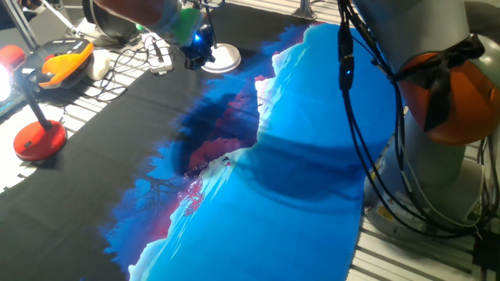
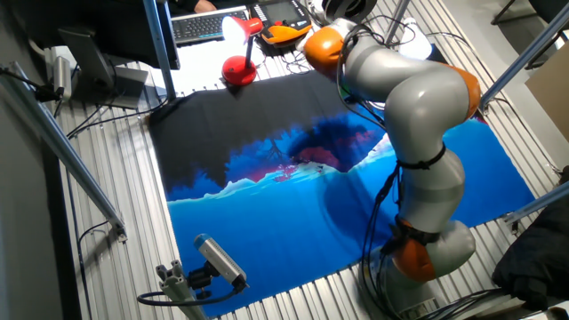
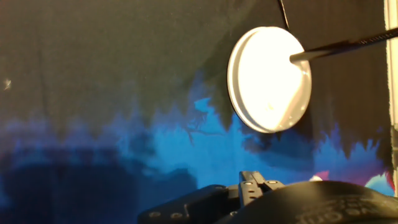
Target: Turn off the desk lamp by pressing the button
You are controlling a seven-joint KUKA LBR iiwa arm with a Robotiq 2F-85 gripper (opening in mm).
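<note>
One fixed view: gripper [image 1: 198,53] beside desk lamp [image 1: 221,58] white base, far table edge; finger state unclear. Other fixed view: red lamp [image 2: 238,69] lit. Hand view: desk lamp [image 3: 268,79] upper right; no readable writing.

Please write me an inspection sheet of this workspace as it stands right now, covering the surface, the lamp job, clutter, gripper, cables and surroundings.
Surface: a blue, pink and black cloth covers the table.
Job's things: the desk lamp, with a round white base, stands on the black part of the cloth; a thin dark arm rises from it. Its button cannot be made out.
Clutter: a red lamp, lit, at the cloth's edge; an orange and black device and a white power strip behind it.
Gripper: the gripper hangs beside the white base; finger state not visible.
Cables: black cables run down the arm; black cords lie near the power strip.
Surroundings: a keyboard and a metal frame.
</note>
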